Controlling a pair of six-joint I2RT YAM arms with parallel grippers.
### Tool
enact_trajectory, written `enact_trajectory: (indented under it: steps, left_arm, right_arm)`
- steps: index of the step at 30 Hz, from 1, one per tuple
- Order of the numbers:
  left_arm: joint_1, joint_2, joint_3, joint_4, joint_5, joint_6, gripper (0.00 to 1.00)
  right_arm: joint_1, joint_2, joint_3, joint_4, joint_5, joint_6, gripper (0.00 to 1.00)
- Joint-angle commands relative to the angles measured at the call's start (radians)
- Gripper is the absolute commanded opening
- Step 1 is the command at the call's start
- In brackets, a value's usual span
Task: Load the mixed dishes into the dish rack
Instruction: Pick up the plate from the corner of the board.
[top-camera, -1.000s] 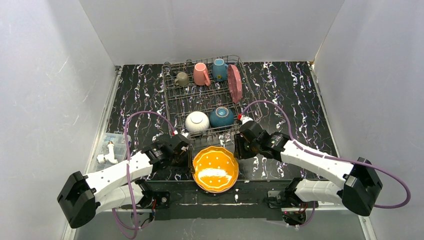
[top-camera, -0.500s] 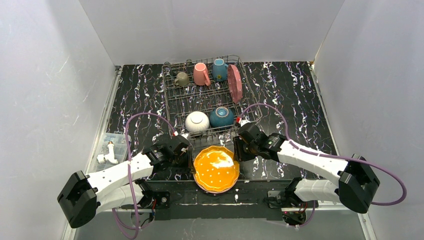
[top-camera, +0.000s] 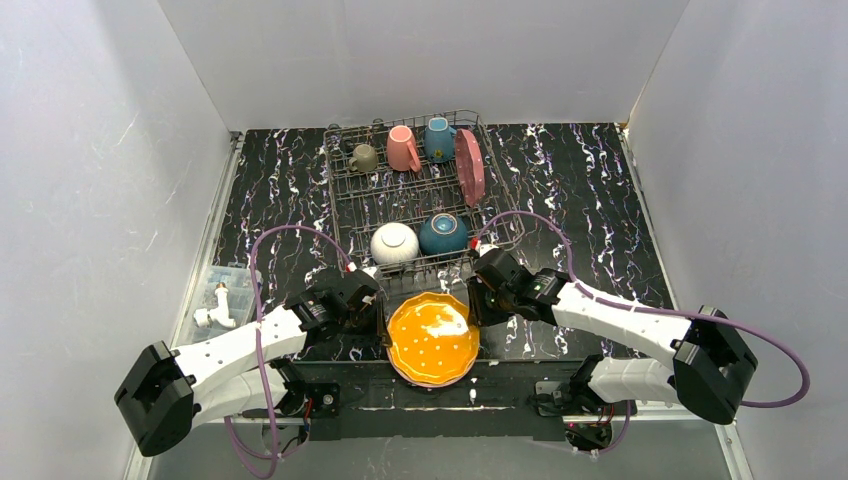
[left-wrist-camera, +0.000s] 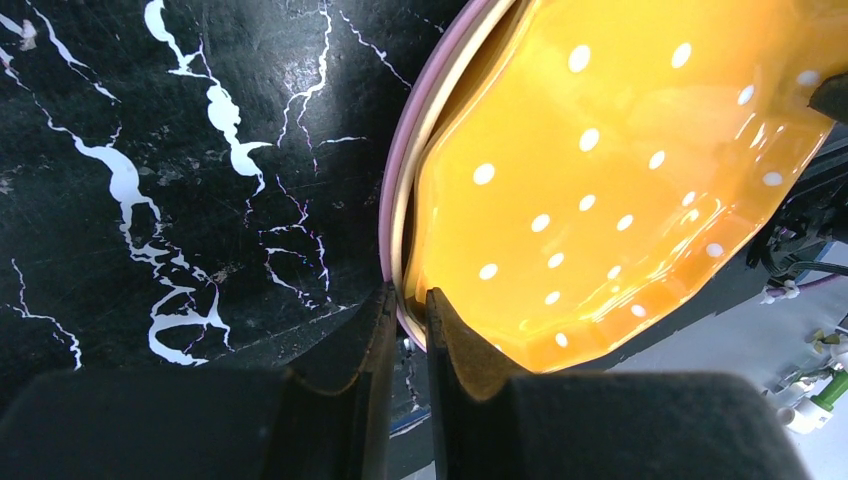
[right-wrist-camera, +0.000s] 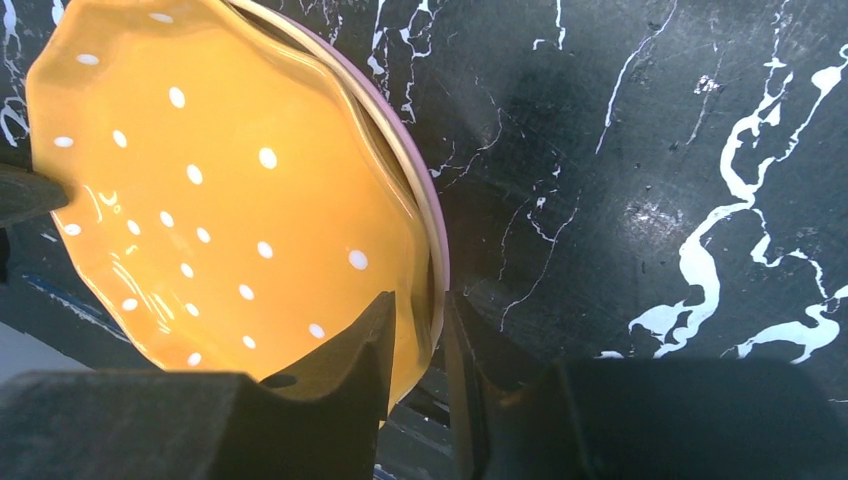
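An orange scalloped plate with white dots (top-camera: 432, 335) lies on a pink plate (top-camera: 436, 383) at the near table edge, just in front of the dish rack (top-camera: 340, 215). My left gripper (top-camera: 382, 315) is shut on the left rim of the stack; in the left wrist view (left-wrist-camera: 408, 300) its fingers pinch the orange plate (left-wrist-camera: 600, 180) and the pink rim (left-wrist-camera: 392, 200). My right gripper (top-camera: 476, 300) is closing on the right rim; in the right wrist view (right-wrist-camera: 420, 310) the orange plate (right-wrist-camera: 220, 190) and pink rim (right-wrist-camera: 432, 215) sit between its fingers.
The rack holds an olive mug (top-camera: 363, 157), a pink mug (top-camera: 403, 148), a teal mug (top-camera: 438, 138), an upright pink plate (top-camera: 469, 166), a white bowl (top-camera: 394, 243) and a dark-blue bowl (top-camera: 442, 234). A clear box (top-camera: 222, 300) sits at the left edge.
My right gripper has lowered slightly at the plate's right rim. The orange plate has tipped a little, and a pink rim now shows under its near edge.
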Motion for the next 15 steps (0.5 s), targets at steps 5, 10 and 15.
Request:
enact_trajectory:
  steps: [5, 10, 15]
  left_arm:
    - [-0.005, 0.024, -0.044, -0.032, 0.007, 0.013, 0.04]
    - [-0.005, 0.028, -0.044, -0.029, 0.009, 0.014, 0.04]
    - [-0.005, 0.032, -0.040, -0.029, 0.010, 0.016, 0.07]
  right_arm:
    - [0.018, 0.020, -0.008, 0.049, 0.000, 0.014, 0.27]
    - [0.031, 0.041, 0.000, 0.041, 0.015, 0.011, 0.21]
    - [0.042, 0.050, 0.020, 0.017, 0.046, 0.002, 0.01]
